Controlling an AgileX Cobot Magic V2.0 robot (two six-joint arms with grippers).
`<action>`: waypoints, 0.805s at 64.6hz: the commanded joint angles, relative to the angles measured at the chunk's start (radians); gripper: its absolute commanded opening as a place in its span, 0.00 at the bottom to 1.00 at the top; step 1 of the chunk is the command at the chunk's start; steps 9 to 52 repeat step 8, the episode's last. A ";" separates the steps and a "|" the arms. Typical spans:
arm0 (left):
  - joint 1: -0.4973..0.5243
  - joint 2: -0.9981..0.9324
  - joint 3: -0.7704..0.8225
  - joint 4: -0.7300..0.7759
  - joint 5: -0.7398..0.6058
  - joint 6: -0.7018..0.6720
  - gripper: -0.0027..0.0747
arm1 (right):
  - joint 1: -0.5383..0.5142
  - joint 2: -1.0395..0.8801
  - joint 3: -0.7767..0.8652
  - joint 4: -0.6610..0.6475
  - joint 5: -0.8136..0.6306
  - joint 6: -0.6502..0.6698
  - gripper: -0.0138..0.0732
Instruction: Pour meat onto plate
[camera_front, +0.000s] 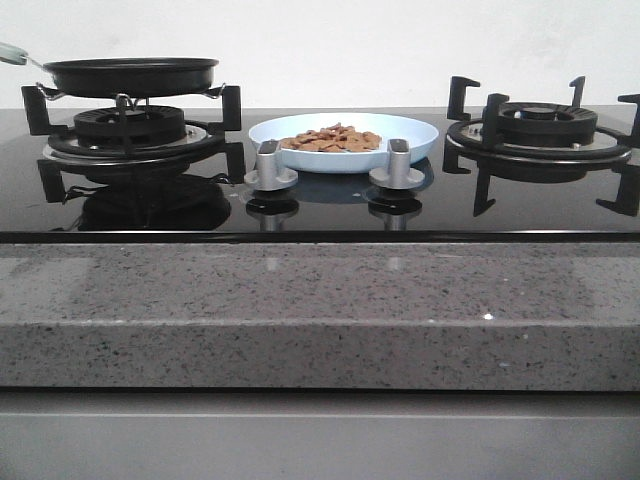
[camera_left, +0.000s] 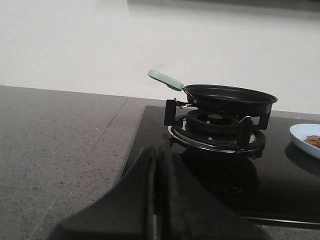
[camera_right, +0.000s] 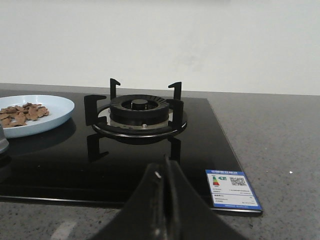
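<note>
Item: meat (camera_front: 331, 139). Loose pile of reddish-brown pieces lying in the plate (camera_front: 420, 148), which sits on the black glass hob (camera_front: 320, 215) between the two burners, behind the two silver knobs (camera_front: 270, 166). By the look of it the pour is already done.

Item: frying pan (camera_front: 130, 74). Level on the left burner (camera_front: 130, 128), pale green handle (camera_left: 165, 79) angled up and away from the plate. Its inside cannot be seen.

Item: left gripper (camera_left: 156, 200). Fingers pressed together, no gap showing, holding nothing. The pan stands ahead of it and well apart; the plate lies farther ahead and off to its right.

Item: right gripper (camera_right: 167, 200). Fingers likewise closed flat on each other, empty. The right burner (camera_right: 137, 111) stands straight ahead, bare; the plate lies ahead to its left, well apart.

Nearer arm: cannot tell with certainty; each gripper sits back from the hob's near edge, clear of everything.

Outstanding: nothing evident; likely only to keep clear.
</note>
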 joint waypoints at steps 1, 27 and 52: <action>-0.006 -0.017 0.006 -0.008 -0.078 0.000 0.01 | -0.008 -0.017 -0.005 -0.011 -0.084 0.000 0.08; -0.006 -0.017 0.006 -0.008 -0.078 0.000 0.01 | -0.008 -0.017 -0.005 -0.011 -0.084 0.000 0.08; -0.006 -0.017 0.006 -0.008 -0.078 0.000 0.01 | -0.008 -0.017 -0.005 -0.011 -0.084 0.000 0.08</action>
